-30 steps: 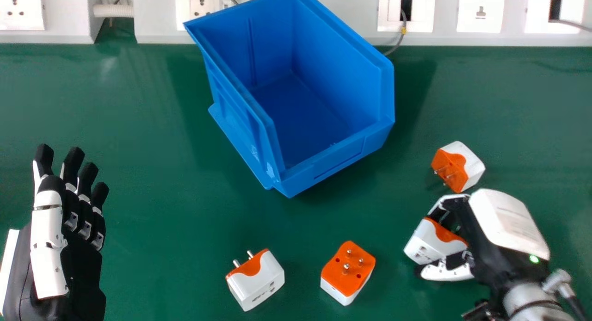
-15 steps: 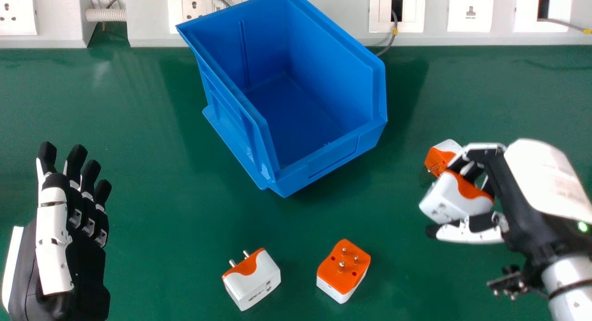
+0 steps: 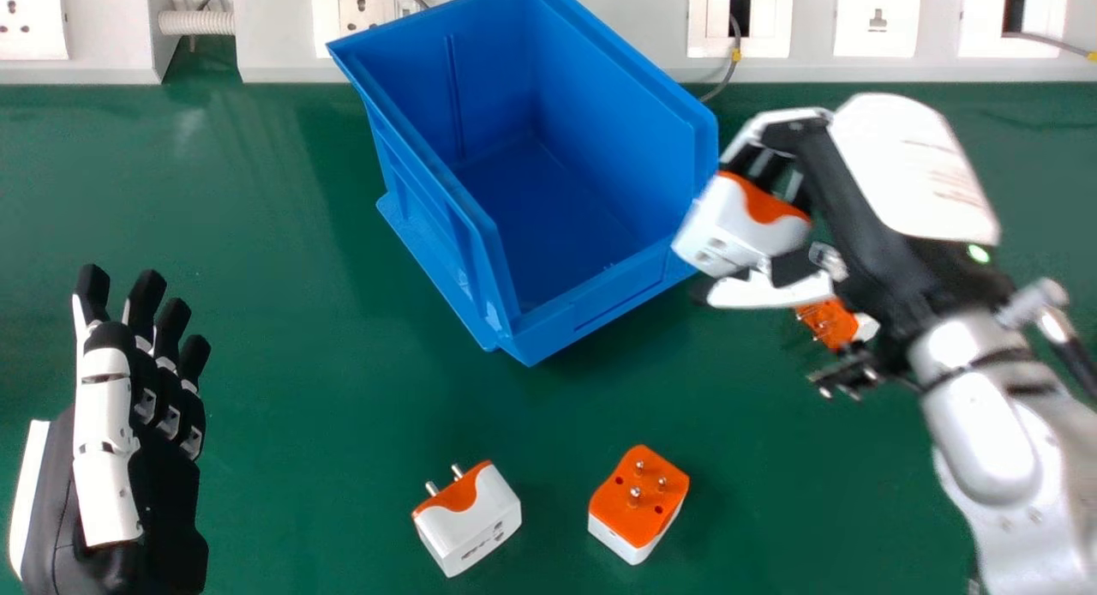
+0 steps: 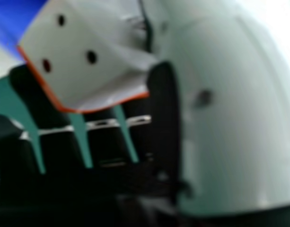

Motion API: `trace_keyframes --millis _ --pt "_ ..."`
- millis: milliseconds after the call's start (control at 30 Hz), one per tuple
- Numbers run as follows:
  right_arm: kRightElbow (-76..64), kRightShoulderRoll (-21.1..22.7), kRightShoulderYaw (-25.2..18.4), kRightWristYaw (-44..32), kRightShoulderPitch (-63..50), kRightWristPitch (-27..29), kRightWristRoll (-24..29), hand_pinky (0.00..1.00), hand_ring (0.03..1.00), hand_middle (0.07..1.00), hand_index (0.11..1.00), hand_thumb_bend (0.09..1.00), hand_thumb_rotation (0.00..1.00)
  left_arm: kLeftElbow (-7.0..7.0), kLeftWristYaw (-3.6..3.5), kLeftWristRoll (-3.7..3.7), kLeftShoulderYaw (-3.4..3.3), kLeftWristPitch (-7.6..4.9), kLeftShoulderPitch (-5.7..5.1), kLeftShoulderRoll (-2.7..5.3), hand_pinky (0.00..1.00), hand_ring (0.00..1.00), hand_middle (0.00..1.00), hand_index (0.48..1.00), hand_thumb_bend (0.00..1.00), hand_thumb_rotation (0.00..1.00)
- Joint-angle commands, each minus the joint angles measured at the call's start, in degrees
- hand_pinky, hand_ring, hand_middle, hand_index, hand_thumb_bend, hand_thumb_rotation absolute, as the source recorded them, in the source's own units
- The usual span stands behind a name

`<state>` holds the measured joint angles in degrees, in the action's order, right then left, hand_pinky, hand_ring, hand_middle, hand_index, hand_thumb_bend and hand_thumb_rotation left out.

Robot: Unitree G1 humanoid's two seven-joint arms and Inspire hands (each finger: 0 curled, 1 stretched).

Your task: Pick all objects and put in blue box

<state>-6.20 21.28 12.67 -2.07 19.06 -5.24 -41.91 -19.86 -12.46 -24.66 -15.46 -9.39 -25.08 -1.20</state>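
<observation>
Right hand (image 3: 857, 209) swung boxward, gripping adapter (image 3: 737, 226) | blue box (image 3: 617, 293) at its left | carrying | next: farther left, release

blue box (image 3: 566, 235): open above | right wall (image 3: 630, 89): near right robot hand (image 3: 908, 166)

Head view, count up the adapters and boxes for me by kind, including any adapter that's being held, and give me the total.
Adapters: 4 (one in the right hand, one partly hidden on the table, two more there in plain sight)
Blue box: 1
Total: 5
</observation>
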Motion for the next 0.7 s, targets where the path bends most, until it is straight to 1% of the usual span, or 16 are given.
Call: trace_keyframes --millis 0,67,100,133,167,200,267,333,367,400,467,500,533,567,633,667 --pt "3.3 -2.3 1.7 2.0 6.5 -0.2 -2.2 0.1 0.135 0.194 0.47 0.484 0.14 -1.13 -0.3 0.09 -0.36 -0.49 -0.01 -0.64 1.0 1.0 1.0 1.0 0.14 1.0" --pt "8.3 -4.0 3.7 2.1 11.4 -1.3 -3.9 0.11 0.141 0.201 0.47 0.484 0.14 -1.05 -0.33 0.01 -0.35 -0.39 0.12 -0.68 1.0 1.0 1.0 1.0 0.14 1.0" --pt "10.8 -4.7 4.5 2.0 13.7 -1.7 -4.5 0.11 0.141 0.201 0.47 0.484 0.14 -1.2 -0.18 0.23 -0.27 -0.32 0.08 -0.66 1.0 1.0 1.0 1.0 0.14 1.0" --pt "13.3 -5.4 5.1 2.0 15.9 -2.0 -4.6 0.13 0.168 0.231 0.472 0.484 0.14 -1.35 -0.05 0.5 -0.2 -0.32 0.02 -0.66 1.0 1.0 1.0 1.0 0.14 1.0" --pt "16.1 -5.9 5.8 2.5 18.1 -1.4 -4.7 0.13 0.168 0.231 0.472 0.484 0.14 -1.54 0.07 0.76 -0.14 -0.26 -0.07 -0.7 1.0 1.0 1.0 1.0 0.14 1.0" --pt "19.1 -6.4 6.4 3.1 20.3 -0.7 -4.8 0.16 0.218 0.28 0.475 0.484 0.14 -1.68 0.1 0.8 -0.11 -0.12 -0.16 -0.77 1.0 1.0 1.0 1.0 0.14 1.0" --pt "25.8 -7.3 7.6 4.1 25.0 0.4 -4.6 0.16 0.218 0.28 0.475 0.484 0.14 -1.95 0.0 0.46 -0.09 0.11 -0.35 -0.82 1.0 1.0 1.0 1.0 0.14 1.0" --pt "32.0 -8.4 9.8 4.1 29.8 -1.0 -6.4 0.21 0.286 0.35 0.479 0.485 0.13 -2.28 0.08 0.24 -0.15 0.23 -0.72 -0.72 1.0 1.0 1.0 1.0 0.14 1.0" --pt "34.9 -9.0 10.2 4.9 31.7 -0.6 -6.3 0.21 0.286 0.35 0.479 0.485 0.13 -2.44 0.14 0.21 -0.2 0.25 -0.9 -0.68 1.0 1.0 1.0 1.0 0.14 1.0" --pt "37.3 -9.8 10.0 5.5 33.3 -0.2 -5.3 0.21 0.285 0.362 0.488 0.491 0.11 -2.59 0.16 0.02 -0.25 0.33 -1.07 -0.62 1.0 1.0 1.0 1.0 0.13 1.0" --pt "42.2 -11.2 9.9 7.4 36.2 0.8 -4.3 0.21 0.285 0.362 0.488 0.491 0.11 -2.93 0.31 -0.09 -0.33 0.55 -1.43 -0.5 1.0 1.0 1.0 1.0 0.13 1.0" --pt "44.8 -11.7 10.2 8.6 37.7 1.1 -4.5 0.21 0.299 0.38 0.501 0.494 0.09 -3.0 0.15 -0.36 -0.4 0.64 -1.58 -0.53 1.0 1.0 1.0 1.0 0.14 1.0" --pt "47.3 -12.1 10.6 9.4 39.2 1.3 -4.7 0.21 0.299 0.38 0.501 0.494 0.09 -3.0 -0.11 -0.75 -0.46 0.72 -1.68 -0.6 1.0 1.0 1.0 1.0 0.14 1.0" --pt "49.7 -12.6 10.8 10.5 40.5 1.7 -4.5 0.22 0.314 0.399 0.513 0.495 0.07 -2.99 -0.3 -0.91 -0.52 0.68 -1.8 -0.64 1.0 1.0 1.0 1.0 0.14 1.0" --pt "54.5 -13.8 11.0 11.9 43.1 2.4 -3.8 0.23 0.326 0.418 0.522 0.496 0.05 -3.05 -0.37 -0.87 -0.56 0.66 -1.99 -0.62 1.0 1.0 1.0 1.0 0.14 1.0" --pt "57.0 -14.4 11.1 12.6 44.4 3.1 -3.4 0.23 0.326 0.418 0.522 0.496 0.05 -3.16 -0.33 -0.69 -0.53 0.69 -2.1 -0.62 1.0 1.0 1.0 1.0 0.14 1.0"
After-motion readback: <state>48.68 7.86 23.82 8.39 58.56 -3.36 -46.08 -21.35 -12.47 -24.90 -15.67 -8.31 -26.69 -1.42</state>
